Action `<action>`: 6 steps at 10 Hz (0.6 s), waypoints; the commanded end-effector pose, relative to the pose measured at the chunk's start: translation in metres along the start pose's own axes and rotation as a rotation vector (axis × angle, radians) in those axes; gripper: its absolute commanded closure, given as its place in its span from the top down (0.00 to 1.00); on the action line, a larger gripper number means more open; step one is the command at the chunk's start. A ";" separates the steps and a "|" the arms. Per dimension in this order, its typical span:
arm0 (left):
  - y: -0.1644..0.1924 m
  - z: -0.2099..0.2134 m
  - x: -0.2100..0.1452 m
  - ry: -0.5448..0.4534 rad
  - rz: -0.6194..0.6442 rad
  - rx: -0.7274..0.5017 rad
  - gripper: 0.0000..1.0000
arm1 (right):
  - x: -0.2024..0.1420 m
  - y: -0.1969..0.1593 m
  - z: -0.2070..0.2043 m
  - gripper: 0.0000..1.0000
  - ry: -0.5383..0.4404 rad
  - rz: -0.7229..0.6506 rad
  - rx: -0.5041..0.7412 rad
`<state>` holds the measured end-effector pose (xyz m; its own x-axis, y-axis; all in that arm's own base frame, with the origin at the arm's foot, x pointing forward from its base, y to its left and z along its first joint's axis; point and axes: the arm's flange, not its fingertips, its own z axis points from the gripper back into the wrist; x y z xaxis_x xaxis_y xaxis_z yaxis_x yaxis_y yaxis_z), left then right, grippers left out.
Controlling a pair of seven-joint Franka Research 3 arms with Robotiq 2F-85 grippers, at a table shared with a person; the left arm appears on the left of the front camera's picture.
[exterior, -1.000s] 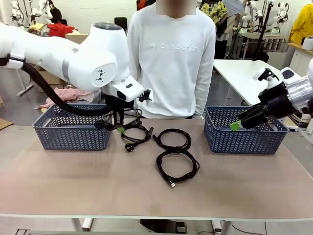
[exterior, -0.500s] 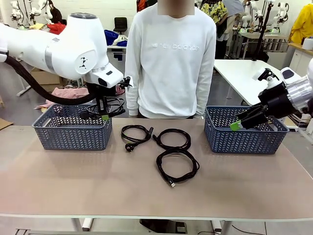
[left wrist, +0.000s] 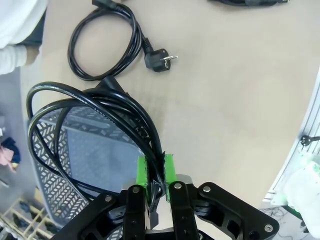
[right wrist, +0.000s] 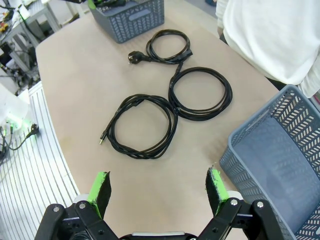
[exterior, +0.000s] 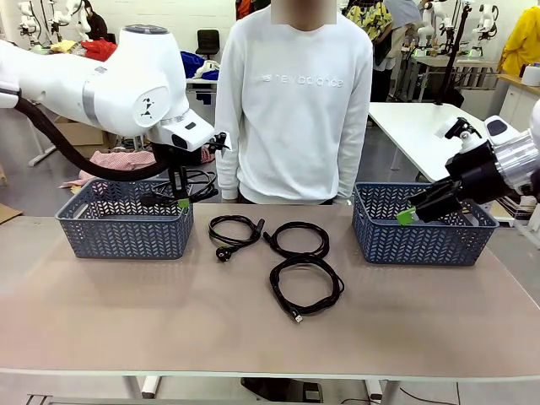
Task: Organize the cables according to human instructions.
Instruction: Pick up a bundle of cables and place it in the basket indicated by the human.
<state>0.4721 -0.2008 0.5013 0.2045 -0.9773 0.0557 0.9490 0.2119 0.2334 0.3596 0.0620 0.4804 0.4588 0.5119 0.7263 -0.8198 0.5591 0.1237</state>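
My left gripper (exterior: 181,202) is shut on a coiled black cable (exterior: 199,180) and holds it in the air over the right end of the left blue basket (exterior: 122,229). The left wrist view shows the green pads (left wrist: 143,171) pinching that cable (left wrist: 95,104) above the basket (left wrist: 52,192). Three more cables lie on the table: one with a chunky plug (exterior: 234,229) (left wrist: 102,47) (right wrist: 167,46), a middle coil (exterior: 297,240) (right wrist: 201,93) and a front coil (exterior: 305,287) (right wrist: 142,125). At the near left corner of the right basket (exterior: 426,234), my right gripper (exterior: 407,216) (right wrist: 157,187) hangs open with nothing in it.
A person in a white sweatshirt (exterior: 295,101) stands at the far edge between the baskets. The right basket (right wrist: 280,150) has nothing in it. Bare tabletop (exterior: 126,312) spreads along the front and both sides of the lying coils.
My left arm has carried the held coil a little further left over the left basket, then slowed. The right arm has stayed still.
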 end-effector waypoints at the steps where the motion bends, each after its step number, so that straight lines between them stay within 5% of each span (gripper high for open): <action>1: -0.002 0.004 -0.005 0.005 -0.002 0.013 0.00 | 0.001 -0.004 -0.002 1.00 -0.022 0.021 0.015; 2: -0.002 0.004 -0.005 0.005 -0.002 0.013 0.00 | 0.001 -0.004 -0.002 1.00 -0.022 0.021 0.015; 3: 0.000 0.000 0.000 0.000 -0.001 0.000 0.15 | 0.001 -0.004 -0.002 1.00 -0.022 0.021 0.015; 6: 0.025 -0.006 -0.025 -0.009 -0.088 -0.056 0.15 | 0.001 -0.004 -0.002 1.00 -0.022 0.021 0.015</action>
<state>0.4817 -0.1881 0.4916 0.1596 -0.9864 0.0404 0.9638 0.1646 0.2096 0.3597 0.0621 0.4809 0.4583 0.5120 0.7265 -0.8202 0.5584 0.1239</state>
